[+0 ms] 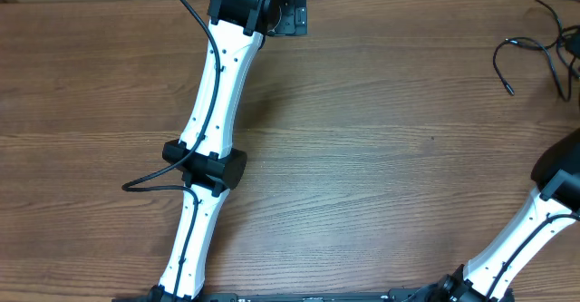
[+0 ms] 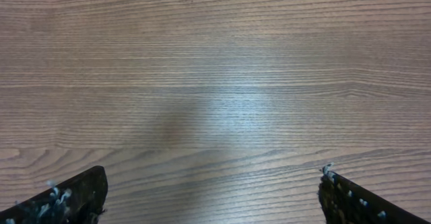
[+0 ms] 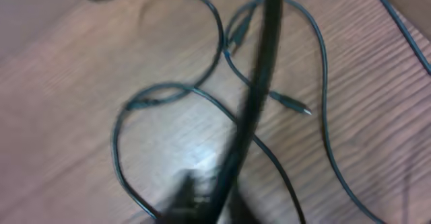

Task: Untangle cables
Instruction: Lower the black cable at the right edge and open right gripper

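The cables [image 1: 521, 41] are thin black cords lying loose at the table's far right edge in the overhead view. In the right wrist view they lie in open loops [image 3: 168, 88] on the wood, with a silver plug tip [image 3: 300, 108]. One black cord [image 3: 259, 83] runs blurred and close to the camera, up from my right gripper [image 3: 195, 200], which looks shut on it. The right gripper is outside the overhead view. My left gripper [image 1: 292, 16] is at the table's far edge, open and empty [image 2: 212, 183], over bare wood.
The wooden table [image 1: 381, 157] fills the views. My left arm [image 1: 213, 112] stretches from the front edge to the back. My right arm [image 1: 535, 229] rises at the front right and leaves the frame.
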